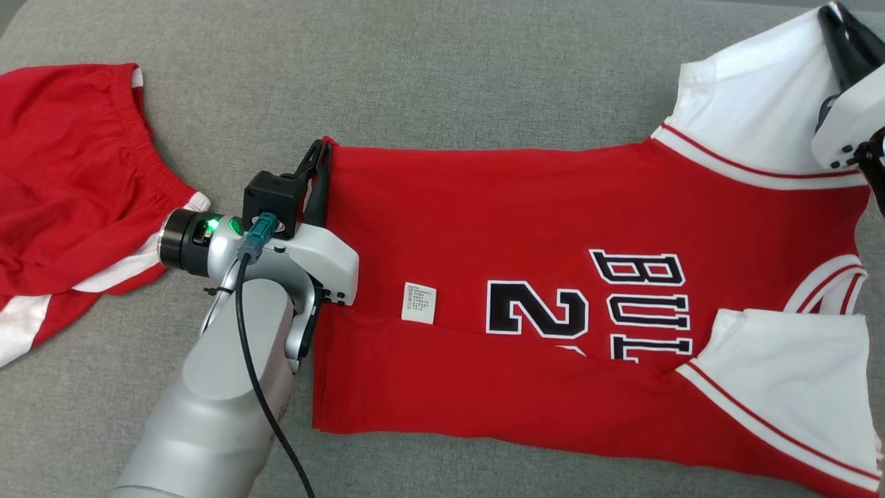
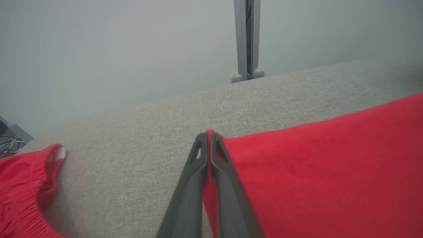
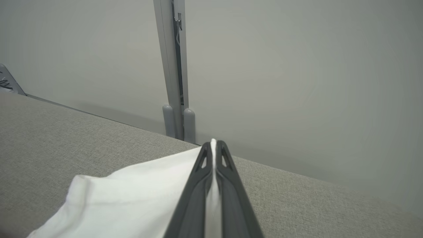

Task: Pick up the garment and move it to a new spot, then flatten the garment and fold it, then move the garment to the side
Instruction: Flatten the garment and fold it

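Note:
The garment [image 1: 525, 228], a red jersey with white sleeves and black lettering, lies spread sideways on the grey cushion, its near long edge folded in over the print. My left gripper [image 1: 319, 153] is shut on the far hem corner of the garment [image 2: 297, 172], red cloth pinched between the dark fingers [image 2: 228, 185]. My right gripper [image 1: 833, 17] at the top right is shut on the far white sleeve [image 1: 750, 104]. In the right wrist view a strip of white sleeve [image 3: 132, 195] runs between the closed fingers [image 3: 195, 198].
A pair of red shorts [image 1: 69, 200] with white trim lies at the left of the cushion [image 1: 442, 69], close to my left wrist. Beyond the cushion's far edge stands a grey wall with a vertical post [image 3: 175, 72].

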Controlling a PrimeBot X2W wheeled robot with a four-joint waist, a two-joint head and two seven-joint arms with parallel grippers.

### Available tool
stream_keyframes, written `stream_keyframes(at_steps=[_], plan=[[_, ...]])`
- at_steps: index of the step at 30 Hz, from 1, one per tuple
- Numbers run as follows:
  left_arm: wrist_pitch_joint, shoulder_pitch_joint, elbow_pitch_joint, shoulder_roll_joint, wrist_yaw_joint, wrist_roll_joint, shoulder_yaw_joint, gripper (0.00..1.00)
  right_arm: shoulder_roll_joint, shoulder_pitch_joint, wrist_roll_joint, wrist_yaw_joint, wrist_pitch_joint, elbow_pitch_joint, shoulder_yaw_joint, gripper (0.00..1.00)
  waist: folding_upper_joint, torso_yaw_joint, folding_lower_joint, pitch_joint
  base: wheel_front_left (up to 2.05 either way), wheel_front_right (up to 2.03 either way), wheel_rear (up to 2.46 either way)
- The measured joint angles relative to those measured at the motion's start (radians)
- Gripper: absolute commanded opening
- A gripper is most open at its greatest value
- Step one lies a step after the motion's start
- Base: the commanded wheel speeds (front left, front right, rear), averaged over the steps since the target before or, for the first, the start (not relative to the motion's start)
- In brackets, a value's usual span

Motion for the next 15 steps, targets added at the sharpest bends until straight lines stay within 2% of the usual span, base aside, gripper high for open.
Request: stream_keyframes(at_steps=[7,15], plan=[[0.000,0.013,-0.006,-0.001,-0.002,0.022,0.015,0.00,0.006,0.055,-0.103,0.000,-0.002,-0.055,-0.112,0.00,0.0000,-0.010,0.0000,-0.018,0.00,0.00,0.00],[0.000,0.064,-0.026,0.012,-0.036,0.055,0.016,0.00,0.023,0.184,-0.194,0.000,-0.003,-0.149,-0.209,0.00,0.0000,-0.032,0.0000,-0.074,0.00,0.00,0.00]])
